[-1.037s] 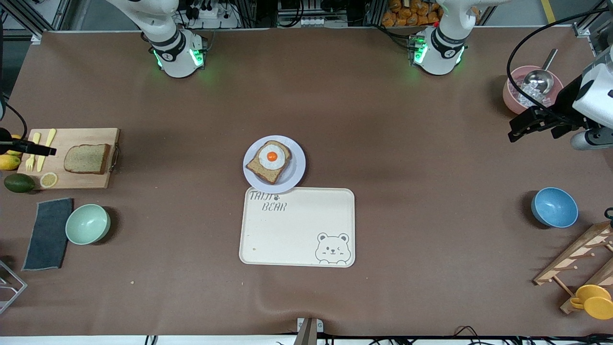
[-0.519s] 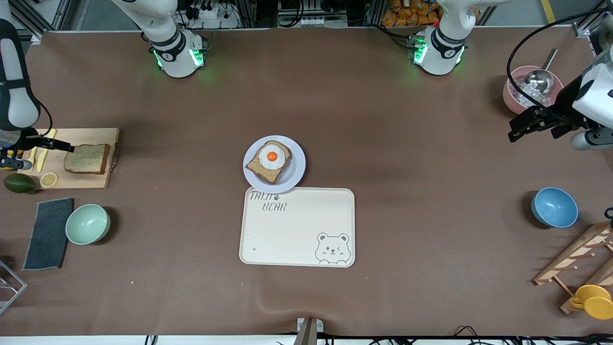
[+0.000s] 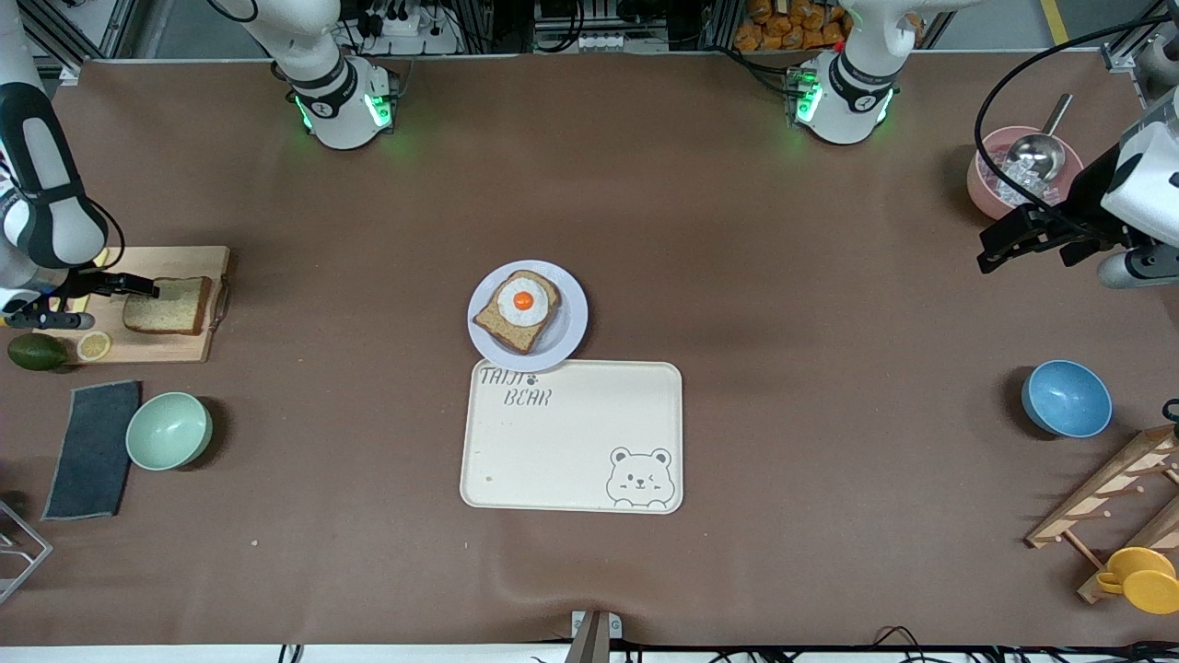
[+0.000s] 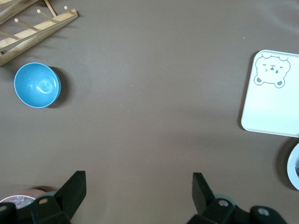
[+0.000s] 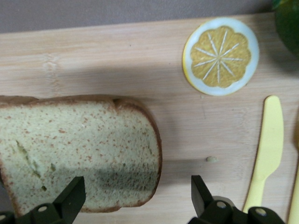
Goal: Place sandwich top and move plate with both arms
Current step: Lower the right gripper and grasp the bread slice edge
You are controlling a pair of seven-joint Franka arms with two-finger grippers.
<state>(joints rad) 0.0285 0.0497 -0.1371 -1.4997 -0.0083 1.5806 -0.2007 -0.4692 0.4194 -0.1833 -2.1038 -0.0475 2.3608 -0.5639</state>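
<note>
- While poised over the wooden cutting board (image 3: pixel 138 304) at the right arm's end of the worktop (image 3: pixel 737 276): right gripper (image 5: pixel 135 198), fingers spread wide and empty, over the rounded end of the sandwich top (image 3: pixel 170 305).
- Flat on that same board: the plain brown slice, with a lemon slice (image 5: pixel 220 56) and a yellow plastic knife (image 5: pixel 266 151) beside it on the wood.
- Just off the board, nearer the front camera: an avocado (image 3: pixel 37 352), a dark cloth (image 3: pixel 92 449) and a pale green bowl (image 3: pixel 169 430).
- Well apart from the board, at mid-worktop: the plate (image 3: pixel 566 318) carrying an egg-topped slice (image 3: pixel 518 310), its rim over the edge of the cream bear-print tray (image 3: pixel 571 442).
- Well away from the board, at the left arm's end: left gripper (image 4: pixel 139 186), fingers wide and holding nothing, waiting over bare worktop near a pink bowl (image 3: pixel 990 184) with a metal scoop (image 3: pixel 1036 152).
- Also at that end, nearer the front camera: a blue bowl (image 3: pixel 1066 398) and a wooden rack (image 3: pixel 1105 502).
</note>
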